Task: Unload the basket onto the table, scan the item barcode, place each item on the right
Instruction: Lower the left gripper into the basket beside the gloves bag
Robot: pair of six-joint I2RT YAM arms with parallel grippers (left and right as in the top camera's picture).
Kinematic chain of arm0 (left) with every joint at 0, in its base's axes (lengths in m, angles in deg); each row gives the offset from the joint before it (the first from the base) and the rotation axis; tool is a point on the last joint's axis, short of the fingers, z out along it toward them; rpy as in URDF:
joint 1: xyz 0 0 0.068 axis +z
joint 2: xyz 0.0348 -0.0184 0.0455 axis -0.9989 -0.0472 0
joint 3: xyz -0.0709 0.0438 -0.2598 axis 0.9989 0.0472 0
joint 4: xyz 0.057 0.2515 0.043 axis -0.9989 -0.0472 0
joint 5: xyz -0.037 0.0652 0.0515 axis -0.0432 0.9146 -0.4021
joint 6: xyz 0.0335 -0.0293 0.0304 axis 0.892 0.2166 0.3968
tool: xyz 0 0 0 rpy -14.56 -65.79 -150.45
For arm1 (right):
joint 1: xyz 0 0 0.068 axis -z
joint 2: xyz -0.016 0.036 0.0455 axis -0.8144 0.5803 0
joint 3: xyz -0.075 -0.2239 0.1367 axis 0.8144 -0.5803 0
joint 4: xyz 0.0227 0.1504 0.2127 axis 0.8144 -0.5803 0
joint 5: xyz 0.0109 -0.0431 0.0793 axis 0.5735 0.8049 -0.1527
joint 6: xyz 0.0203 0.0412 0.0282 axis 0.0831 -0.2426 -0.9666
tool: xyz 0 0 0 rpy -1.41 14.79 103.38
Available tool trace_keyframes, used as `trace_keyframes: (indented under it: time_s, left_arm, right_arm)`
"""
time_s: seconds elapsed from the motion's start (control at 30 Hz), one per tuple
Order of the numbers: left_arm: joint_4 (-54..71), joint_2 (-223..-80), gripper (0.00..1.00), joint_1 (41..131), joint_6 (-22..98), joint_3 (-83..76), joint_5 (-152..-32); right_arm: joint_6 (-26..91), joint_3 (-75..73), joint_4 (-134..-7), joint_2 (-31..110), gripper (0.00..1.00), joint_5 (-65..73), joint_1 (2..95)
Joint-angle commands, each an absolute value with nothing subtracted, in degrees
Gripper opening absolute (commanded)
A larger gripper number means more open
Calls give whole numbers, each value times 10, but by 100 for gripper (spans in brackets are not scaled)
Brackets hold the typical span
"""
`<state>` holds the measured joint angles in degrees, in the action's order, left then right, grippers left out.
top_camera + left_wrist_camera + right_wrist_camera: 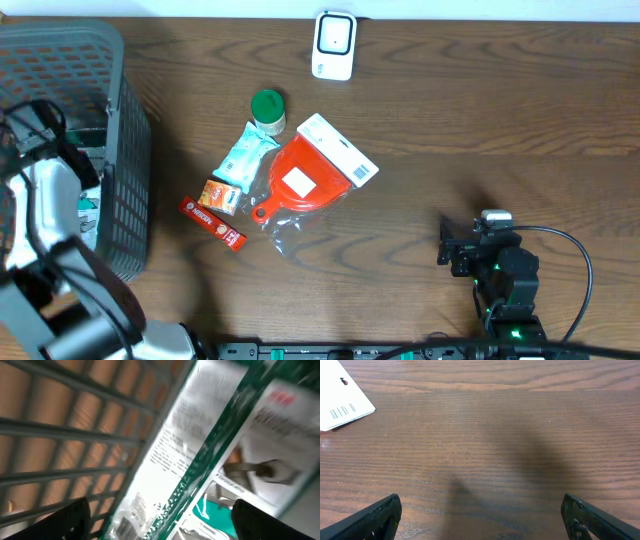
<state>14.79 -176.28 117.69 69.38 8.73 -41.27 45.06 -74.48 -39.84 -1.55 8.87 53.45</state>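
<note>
My left gripper (160,522) hangs open inside the grey mesh basket (125,150), with nothing between its dark fingertips (75,517). Just below it lies a white and green packet (200,445) with a barcode near its lower end. The white barcode scanner (334,45) sits at the far edge of the table. My right gripper (462,245) stands open low over bare wood at the front right, its jaws wide apart (480,515). The white card (342,397) of the dustpan pack shows a barcode at the top left of the right wrist view.
Loose items lie mid-table: a red dustpan in a clear pack (305,180), a green-capped bottle (267,108), a light blue packet (245,155), a small orange box (220,195) and a red bar (212,222). The basket's mesh wall (65,425) runs close beside my left gripper.
</note>
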Motion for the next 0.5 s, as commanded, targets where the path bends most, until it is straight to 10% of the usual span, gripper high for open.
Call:
trace_keyframes:
  time_s: [0.0, 0.47]
  left_arm:
    - [126, -1723, 90, 1154, 727, 89, -429]
    - [85, -1827, 92, 1132, 791, 89, -506]
  right_arm:
    - [443, -745, -397, -16, 99, 92, 530]
    - [443, -745, -395, -16, 99, 92, 530]
